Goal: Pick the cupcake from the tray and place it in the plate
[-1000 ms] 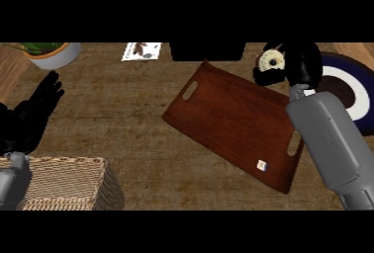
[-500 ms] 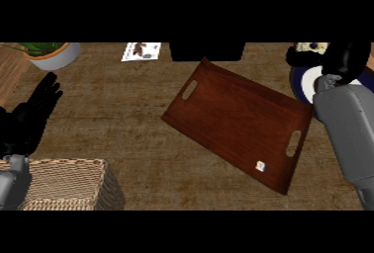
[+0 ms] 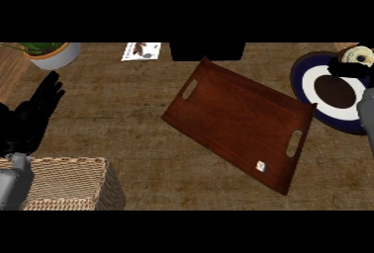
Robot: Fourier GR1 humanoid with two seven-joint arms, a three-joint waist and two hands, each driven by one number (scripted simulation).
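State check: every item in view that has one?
tray: flat on the counter, no cupcake on it.
cupcake: held in the right hand, at the plate's far rim.
plate: centre bare, cupcake not set down.
left hand: open, resting at the left edge.

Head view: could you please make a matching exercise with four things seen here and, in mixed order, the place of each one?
Things:
1. tray
2. plate
3. wicker basket
4. cupcake

Places:
a. lower left corner
b. in the right hand, upper right corner
c. middle of the view
d. right edge

Pairs: 1-c, 2-d, 3-a, 4-b.
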